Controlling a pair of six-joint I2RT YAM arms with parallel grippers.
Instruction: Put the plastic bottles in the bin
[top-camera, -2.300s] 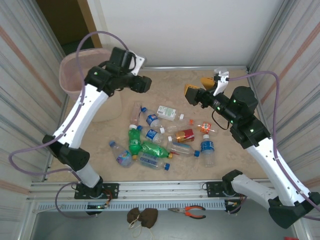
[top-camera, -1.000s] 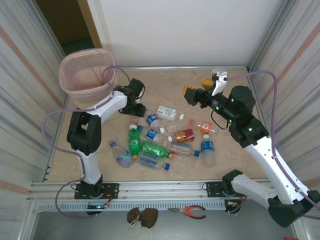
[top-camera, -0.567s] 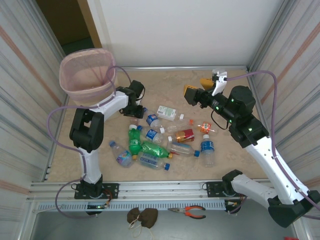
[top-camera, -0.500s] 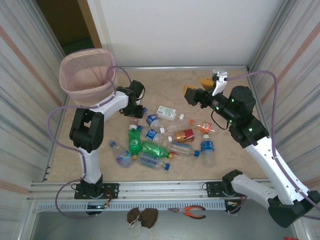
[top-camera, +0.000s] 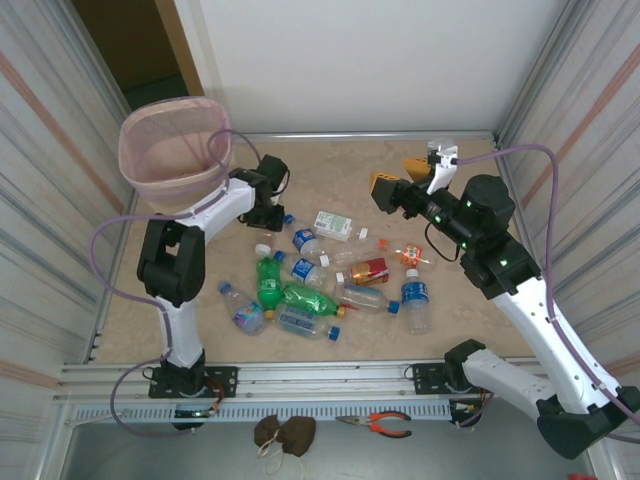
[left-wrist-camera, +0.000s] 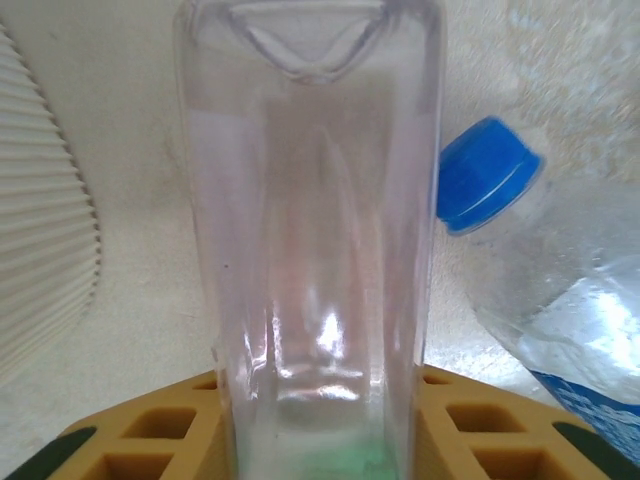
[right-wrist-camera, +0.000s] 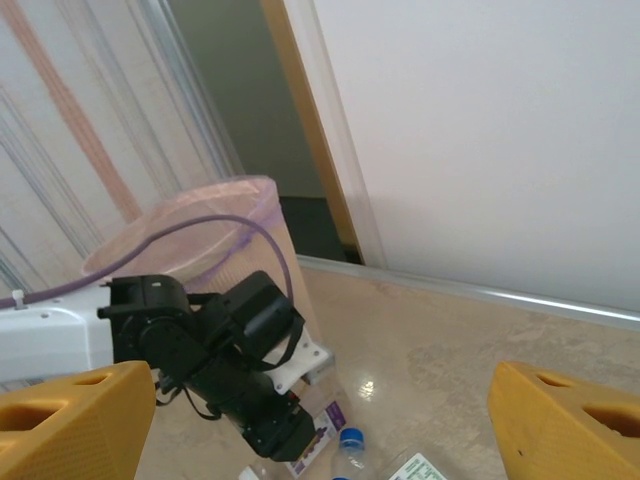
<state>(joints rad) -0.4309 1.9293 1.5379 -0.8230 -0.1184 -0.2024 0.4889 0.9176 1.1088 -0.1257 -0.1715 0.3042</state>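
Several plastic bottles (top-camera: 320, 280) lie in a heap mid-table: clear ones with blue caps, two green ones (top-camera: 270, 285) and a red-labelled one (top-camera: 368, 270). The pale pink bin (top-camera: 130, 150) stands at the far left corner, and its wall (right-wrist-camera: 200, 230) shows again in the right wrist view. My left gripper (top-camera: 268, 213) is low beside the bin, shut on a clear bottle (left-wrist-camera: 320, 200) that fills the gap between its yellow fingers (left-wrist-camera: 140, 440). A blue-capped bottle (left-wrist-camera: 487, 172) lies just right of it. My right gripper (top-camera: 397, 180) hovers open and holds nothing, above the heap's far right side.
A white carton (top-camera: 333, 225) lies by the heap's far edge. Corrugated walls close in both sides. Orange-handled pliers (top-camera: 375, 424) and a brown lump (top-camera: 283, 430) lie below the front rail (top-camera: 320, 375). Bare floor stretches between the heap and the back wall.
The left gripper's jaws have closed on the clear bottle beside the bin, and that wrist has moved down toward the table. The right arm has barely moved.
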